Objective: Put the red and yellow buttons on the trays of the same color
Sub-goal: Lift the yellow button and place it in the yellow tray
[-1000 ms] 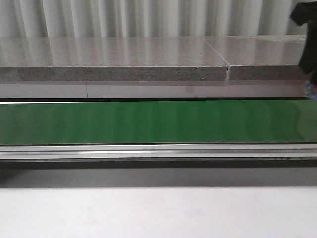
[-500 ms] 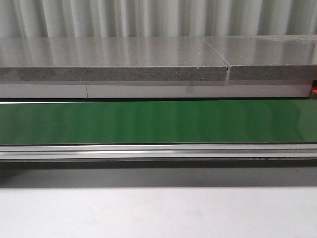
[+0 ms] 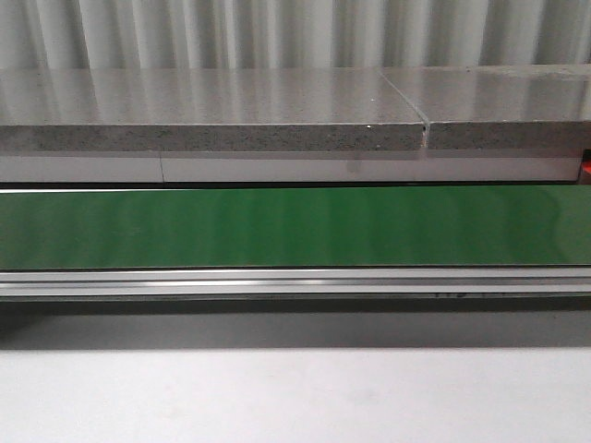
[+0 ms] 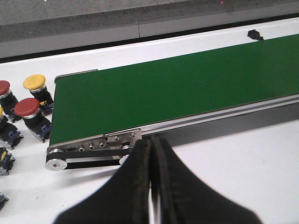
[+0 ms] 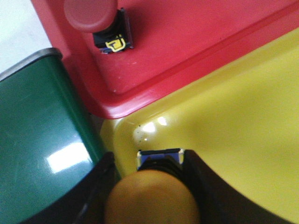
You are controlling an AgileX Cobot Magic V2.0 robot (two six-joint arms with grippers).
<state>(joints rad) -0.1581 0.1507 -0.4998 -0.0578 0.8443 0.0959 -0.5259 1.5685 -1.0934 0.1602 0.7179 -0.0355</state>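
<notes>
In the right wrist view, my right gripper (image 5: 150, 157) is shut on a yellow button (image 5: 152, 198), with a dark finger on each side of its cap. It hangs over a corner of the yellow tray (image 5: 233, 121). The red tray (image 5: 187, 42) adjoins it and holds a red button (image 5: 91, 14). In the left wrist view, my left gripper (image 4: 152, 140) is shut and empty over the white table, beside the belt's end. Loose buttons stand past that end: a yellow one (image 4: 34, 83) and two red ones (image 4: 26, 107) (image 4: 3, 87). Neither gripper shows in the front view.
A green conveyor belt (image 3: 295, 226) with an aluminium frame (image 3: 295, 281) crosses the front view, with nothing on it. Behind it runs a grey stone ledge (image 3: 212, 111). The belt's rounded end (image 5: 42, 130) lies beside both trays. A white tabletop (image 4: 243, 163) lies in front.
A dark arm that showed at the right edge of the front view earlier has left that view. The belt looks unchanged.
</notes>
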